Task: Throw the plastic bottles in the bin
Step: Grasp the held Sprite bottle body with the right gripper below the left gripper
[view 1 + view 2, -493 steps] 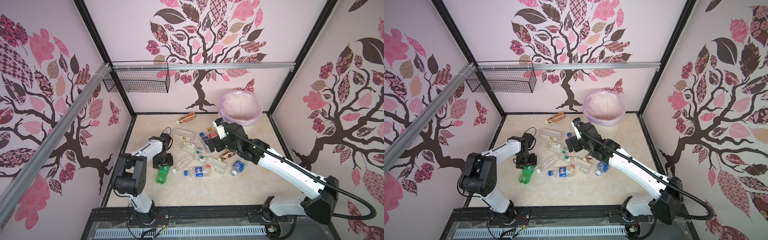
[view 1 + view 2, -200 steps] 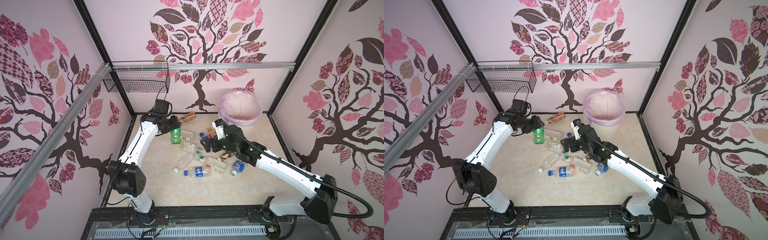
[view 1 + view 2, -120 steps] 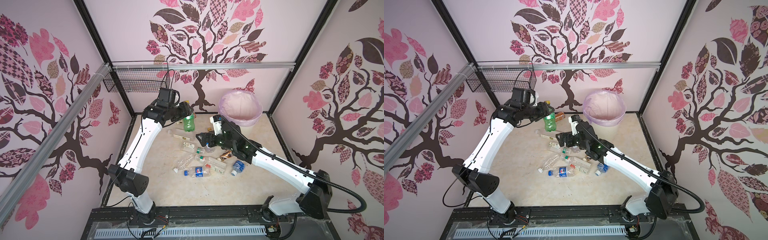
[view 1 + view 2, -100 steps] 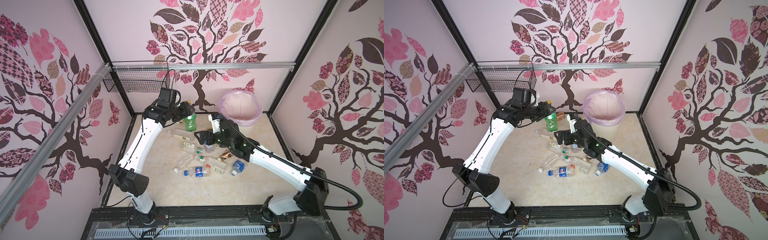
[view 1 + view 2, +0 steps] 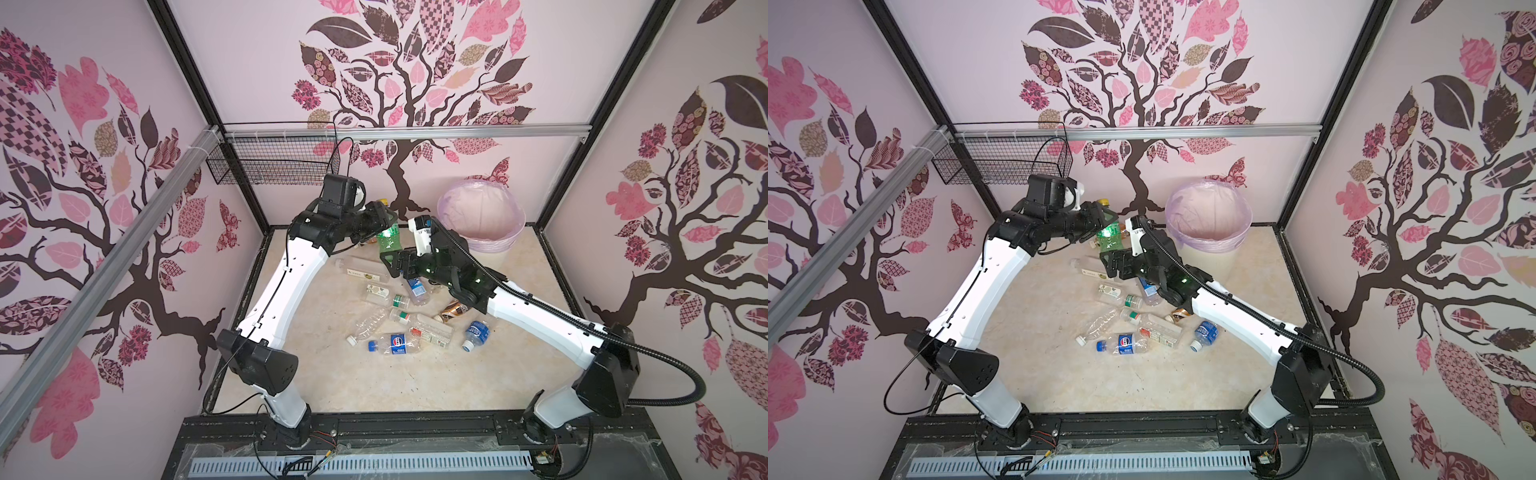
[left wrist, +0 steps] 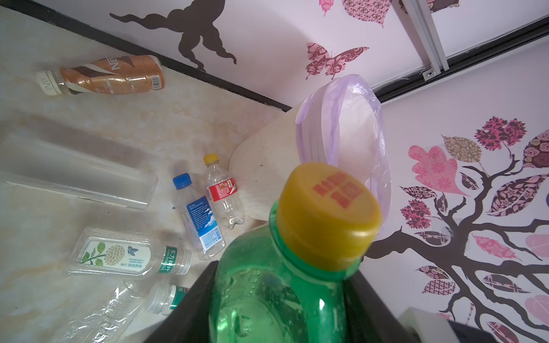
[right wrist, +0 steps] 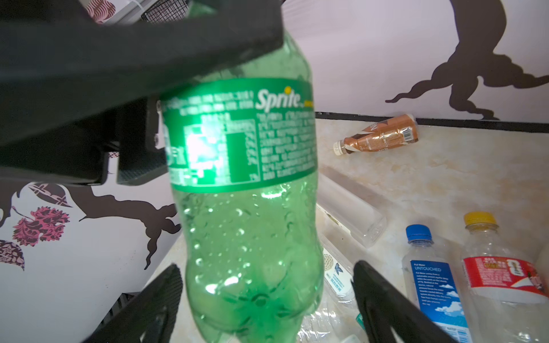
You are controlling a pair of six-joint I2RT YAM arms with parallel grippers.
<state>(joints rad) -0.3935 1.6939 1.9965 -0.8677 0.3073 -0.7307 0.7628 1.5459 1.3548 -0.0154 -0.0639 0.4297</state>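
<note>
A green plastic bottle (image 5: 388,239) (image 5: 1109,237) with a yellow cap (image 6: 329,213) hangs upright in the air, and my left gripper (image 5: 384,218) (image 6: 279,297) is shut on its upper body. My right gripper (image 5: 392,259) (image 7: 264,297) stands open just below, one finger on each side of the bottle's base (image 7: 252,285), with a gap on both sides. The bin (image 5: 494,245) (image 5: 1208,243) (image 6: 267,166), cream with a lilac liner, stands at the back right, a short way beyond both grippers. Several more plastic bottles (image 5: 397,343) lie on the floor under the arms.
A brown-orange bottle (image 6: 110,75) (image 7: 380,135) lies by the back wall. Clear bottles with blue (image 7: 430,276) and red (image 7: 499,276) labels lie close to the bin's foot. A black wire basket (image 5: 270,164) hangs on the back left wall above my left arm.
My left arm has lifted the green bottle off the floor and carried it back and to the right. My right gripper has risen to meet the bottle's base.
</note>
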